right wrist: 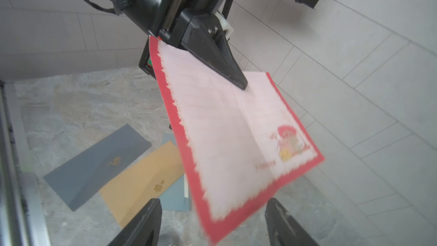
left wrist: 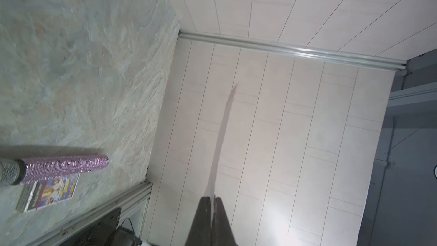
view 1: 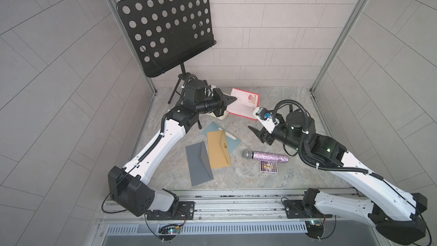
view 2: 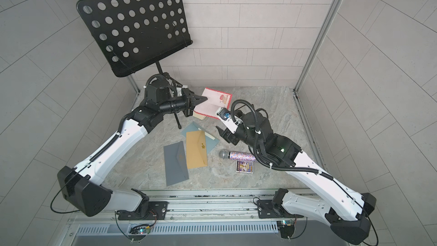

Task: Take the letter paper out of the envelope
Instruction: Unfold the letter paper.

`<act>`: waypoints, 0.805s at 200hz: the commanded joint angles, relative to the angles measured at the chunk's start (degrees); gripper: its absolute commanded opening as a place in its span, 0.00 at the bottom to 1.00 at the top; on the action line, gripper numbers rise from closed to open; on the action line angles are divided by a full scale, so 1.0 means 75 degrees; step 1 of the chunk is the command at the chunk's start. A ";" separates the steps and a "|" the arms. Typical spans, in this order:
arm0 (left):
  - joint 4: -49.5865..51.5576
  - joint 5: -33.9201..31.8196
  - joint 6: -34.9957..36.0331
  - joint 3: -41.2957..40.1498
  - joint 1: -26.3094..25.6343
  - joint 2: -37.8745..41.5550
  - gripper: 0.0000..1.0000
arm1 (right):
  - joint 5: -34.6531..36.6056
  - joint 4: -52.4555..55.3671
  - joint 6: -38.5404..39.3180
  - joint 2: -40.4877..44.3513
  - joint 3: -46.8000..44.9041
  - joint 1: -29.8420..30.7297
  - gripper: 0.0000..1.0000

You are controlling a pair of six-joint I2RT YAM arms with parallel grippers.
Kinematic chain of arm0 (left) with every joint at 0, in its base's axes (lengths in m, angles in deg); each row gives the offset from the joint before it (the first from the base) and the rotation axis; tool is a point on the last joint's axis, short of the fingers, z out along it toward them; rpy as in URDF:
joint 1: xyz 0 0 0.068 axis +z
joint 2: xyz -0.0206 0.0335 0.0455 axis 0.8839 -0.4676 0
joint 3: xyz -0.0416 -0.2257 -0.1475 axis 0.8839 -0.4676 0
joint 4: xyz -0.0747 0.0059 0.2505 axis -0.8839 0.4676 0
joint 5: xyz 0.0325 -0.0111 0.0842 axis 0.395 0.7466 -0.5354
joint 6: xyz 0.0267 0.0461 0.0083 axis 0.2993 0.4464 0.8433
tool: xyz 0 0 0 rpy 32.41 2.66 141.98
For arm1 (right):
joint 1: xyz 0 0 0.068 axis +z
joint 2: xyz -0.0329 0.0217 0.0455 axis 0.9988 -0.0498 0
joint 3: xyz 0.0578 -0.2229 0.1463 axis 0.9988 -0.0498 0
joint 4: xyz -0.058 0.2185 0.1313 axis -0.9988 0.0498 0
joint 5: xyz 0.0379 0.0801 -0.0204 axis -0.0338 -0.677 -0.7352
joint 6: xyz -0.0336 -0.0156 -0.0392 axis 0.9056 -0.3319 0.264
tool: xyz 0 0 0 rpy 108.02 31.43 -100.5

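Jaws: left gripper [right wrist: 241, 84] clamps the letter paper [right wrist: 224, 143], right gripper [right wrist: 214, 209] stands wide. Your sheet's free corner hangs just ahead of the right one.

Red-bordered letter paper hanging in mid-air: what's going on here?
The left gripper is shut on one edge of the red-bordered letter paper, holding the unfolded sheet above the table, clear of any envelope. The right gripper is open near the sheet's lower corner, not gripping it. A grey envelope, a tan envelope and a blue-grey envelope lie together on the table, with a glitter microphone beside them.
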 commanded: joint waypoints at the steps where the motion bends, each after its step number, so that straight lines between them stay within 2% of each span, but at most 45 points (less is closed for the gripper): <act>1: -0.0542 -0.0829 0.0822 -0.0093 0.0133 0.0396 0.00 | -0.0344 0.0603 -0.2144 0.0550 0.0130 -0.0198 0.86; 14: -0.0724 -0.1024 0.1037 -0.0223 0.0152 0.0482 0.00 | -0.0995 0.0579 -0.3115 0.0779 0.0128 -0.0673 0.93; 25: -0.1018 -0.1063 0.1154 -0.0325 0.0150 0.0518 0.00 | -0.1856 0.0450 -0.4079 0.0775 0.0218 -0.1328 0.94; 49: -0.1304 -0.0717 0.1543 -0.0328 0.0140 0.0449 0.00 | -0.3657 -0.0067 -0.6216 0.0225 0.0508 -0.2782 0.92; 64: -0.1790 -0.0483 0.1503 -0.0445 0.0139 0.0384 0.00 | -0.4493 -0.0476 -0.7317 -0.0299 0.0662 -0.3303 0.88; 86: -0.2360 -0.0304 0.1485 -0.0608 0.0082 0.0402 0.00 | -0.5115 -0.0627 -0.8196 -0.1104 0.1145 -0.3452 0.85; 113: -0.2496 -0.0032 0.1588 -0.0710 -0.0048 0.0438 0.00 | -0.5400 -0.1614 -0.9314 -0.1622 0.1173 -0.3481 0.82; 133: -0.2520 -0.0008 0.1611 -0.0846 -0.0153 0.0507 0.00 | -0.5825 -0.2334 -1.0041 -0.2005 0.1145 -0.3484 0.75; 161: -0.2562 -0.0042 0.1611 -0.0980 -0.0252 0.0543 0.00 | -0.5896 -0.3023 -1.0601 -0.2141 0.0939 -0.3481 0.68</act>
